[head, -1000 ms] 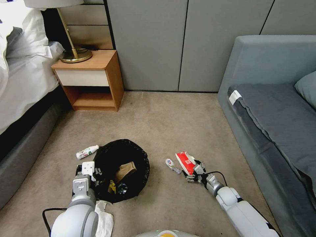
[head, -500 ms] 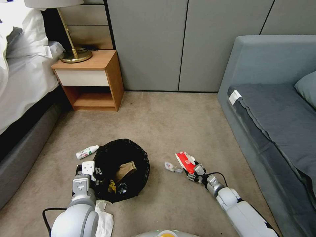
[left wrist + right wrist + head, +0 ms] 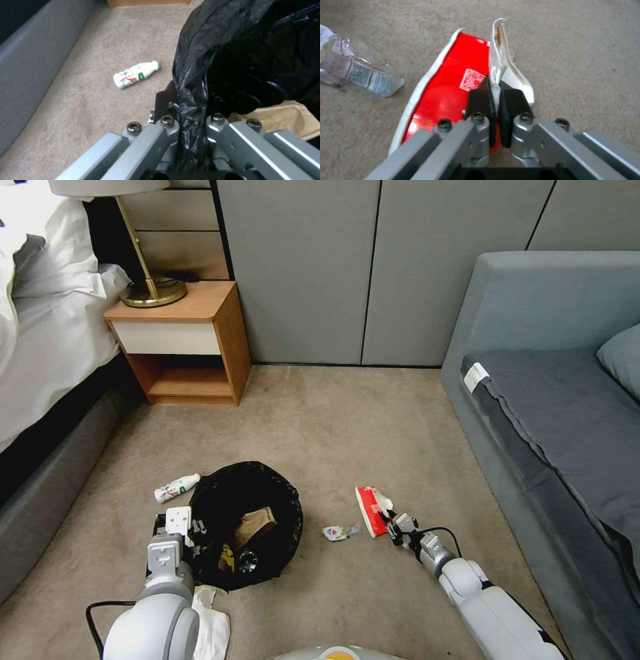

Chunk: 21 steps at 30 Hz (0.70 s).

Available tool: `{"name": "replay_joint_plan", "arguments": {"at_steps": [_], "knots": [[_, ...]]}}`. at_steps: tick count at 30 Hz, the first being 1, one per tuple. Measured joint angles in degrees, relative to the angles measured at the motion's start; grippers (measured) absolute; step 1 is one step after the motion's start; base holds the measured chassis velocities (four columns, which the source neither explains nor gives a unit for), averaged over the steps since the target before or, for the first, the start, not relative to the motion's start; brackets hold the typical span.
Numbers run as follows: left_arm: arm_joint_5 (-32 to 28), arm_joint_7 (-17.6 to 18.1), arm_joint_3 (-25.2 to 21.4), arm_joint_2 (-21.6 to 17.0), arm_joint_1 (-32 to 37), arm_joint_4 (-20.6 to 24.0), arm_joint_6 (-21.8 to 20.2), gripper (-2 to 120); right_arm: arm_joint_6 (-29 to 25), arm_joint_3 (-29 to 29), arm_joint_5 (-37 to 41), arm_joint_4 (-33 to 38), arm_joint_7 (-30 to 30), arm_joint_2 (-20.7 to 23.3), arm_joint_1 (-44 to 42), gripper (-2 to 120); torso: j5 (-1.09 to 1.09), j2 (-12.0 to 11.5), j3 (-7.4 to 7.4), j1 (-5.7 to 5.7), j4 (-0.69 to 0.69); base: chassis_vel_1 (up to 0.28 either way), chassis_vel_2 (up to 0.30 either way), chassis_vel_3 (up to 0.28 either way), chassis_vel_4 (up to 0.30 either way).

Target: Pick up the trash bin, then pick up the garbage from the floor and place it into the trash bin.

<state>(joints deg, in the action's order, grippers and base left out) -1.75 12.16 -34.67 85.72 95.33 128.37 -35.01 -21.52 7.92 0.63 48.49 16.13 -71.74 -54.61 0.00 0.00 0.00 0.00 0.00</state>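
Head view, bin: the trash bin [image 3: 248, 523], round and lined with a glossy crinkled black bag, is seen on the beige carpet [image 3: 320, 433]; a brown paper bag [image 3: 255, 525] lies inside.
Head view, litter: a white bottle [image 3: 176, 488] and a crumpled tissue [image 3: 212, 625] lie beside the bin; a crushed clear bottle [image 3: 340, 531] lies between the bin and the red carton [image 3: 371, 511].
Left wrist view: the left gripper [image 3: 186, 125] is clamped on the bag-covered rim.
Right wrist view: the right gripper [image 3: 495, 112] is pinched on the red carton's torn white flap, black pads pressed together.
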Motion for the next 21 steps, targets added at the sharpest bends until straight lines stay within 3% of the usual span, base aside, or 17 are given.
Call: {"name": "replay_joint_plan", "arguments": {"at_steps": [15,18,21], "knots": [[0.0,0.0,0.0,0.0,0.0,0.1,0.1,1,-0.3,0.4,0.8,1.7,-0.3,0.2,-0.2,0,0.00,0.0,0.00,0.00,0.00,0.000,0.000,0.000,0.000],[0.0,0.0,0.0,0.0,-0.1,0.1,0.1,1,-0.4,1.1,1.7,5.0,-0.8,0.6,-0.8,0,0.01,0.0,0.00,0.00,0.01,0.000,0.000,0.000,0.000],[-0.1,-0.1,0.1,0.0,-0.1,0.1,0.1,1,-0.3,3.5,3.4,16.6,-1.2,2.5,-3.6,0,0.02,0.0,0.00,0.00,0.00,0.000,0.000,0.000,0.000]]}}
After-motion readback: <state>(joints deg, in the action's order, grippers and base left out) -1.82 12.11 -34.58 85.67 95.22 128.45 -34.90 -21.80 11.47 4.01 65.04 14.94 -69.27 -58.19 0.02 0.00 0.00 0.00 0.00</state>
